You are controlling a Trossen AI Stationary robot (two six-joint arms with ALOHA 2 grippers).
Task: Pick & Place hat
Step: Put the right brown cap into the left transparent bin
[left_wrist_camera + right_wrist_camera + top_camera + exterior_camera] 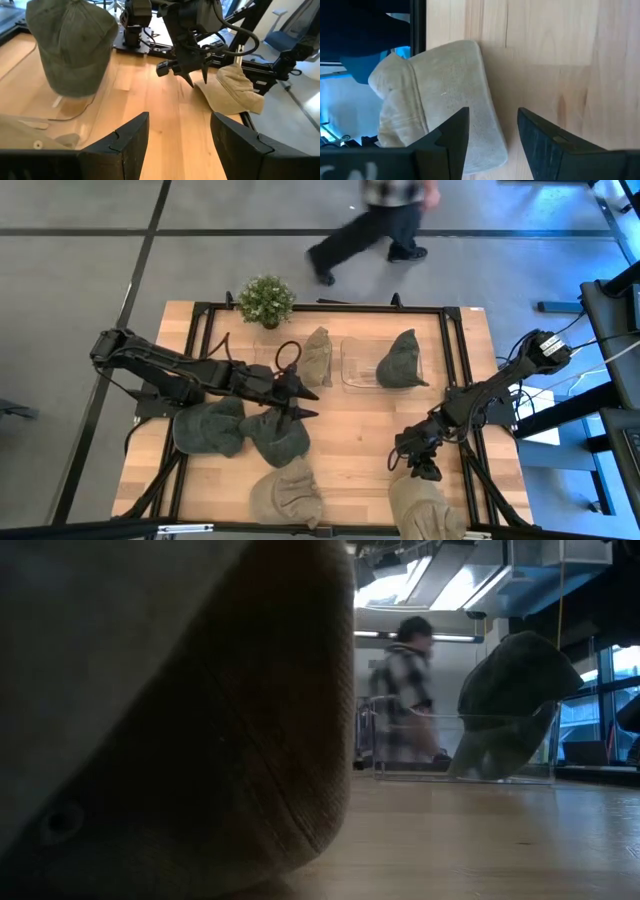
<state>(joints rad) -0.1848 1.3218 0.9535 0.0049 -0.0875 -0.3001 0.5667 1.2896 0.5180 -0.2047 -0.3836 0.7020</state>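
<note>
Just below the right gripper lies a tan hat at the table edge; the fingers are parted and empty above it. The left gripper, jaws wide and empty, hangs beside a dark hat, facing a tray.

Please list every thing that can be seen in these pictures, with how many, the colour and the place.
Hats: six. Two dark green at the table's left, by the left gripper; one dark green in one clear bin; one tan in the other bin; two tan at the near edge, one in the middle and one at the right.
Clear bins: two, transparent, far middle.
Plant: one, green, far edge.
Table: one, light wood.
Person: one, dark trousers, walking beyond the table.
Left gripper: open, empty, centre-left.
Right gripper: open, empty, above the right tan hat.
</note>
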